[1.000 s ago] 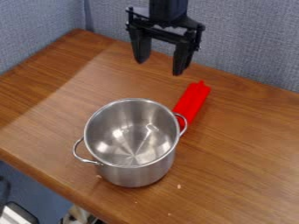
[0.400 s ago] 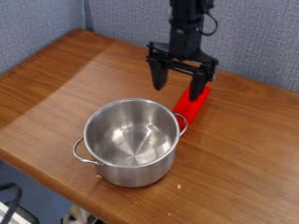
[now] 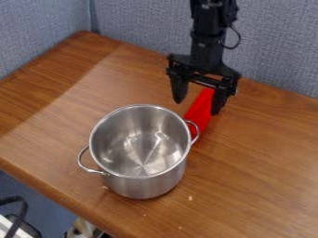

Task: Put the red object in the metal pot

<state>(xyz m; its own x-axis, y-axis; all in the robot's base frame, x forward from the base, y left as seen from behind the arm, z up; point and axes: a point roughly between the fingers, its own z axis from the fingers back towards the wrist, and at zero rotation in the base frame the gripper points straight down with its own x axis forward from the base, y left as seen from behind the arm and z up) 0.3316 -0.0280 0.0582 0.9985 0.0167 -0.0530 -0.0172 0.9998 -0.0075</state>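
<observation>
The red object [image 3: 198, 114] is a long flat bar lying on the wooden table just right of the metal pot [image 3: 139, 150], its near end close to the pot's rim. My gripper [image 3: 203, 100] points straight down over the bar's far half, open, with one black finger on each side of the bar. Its upper end is partly hidden behind the fingers [image 3: 180, 89]. I cannot tell whether the fingertips touch the table. The pot stands upright and empty, with loop handles at its left and right.
The wooden table [image 3: 62, 84] ends at a front edge running along the lower left. A blue-grey wall panel [image 3: 273, 37] rises behind the arm.
My gripper has come down and moved right and nearer, from above the table's back edge to straddling the red bar. Its jaws stayed open. Pot and bar have not moved.
</observation>
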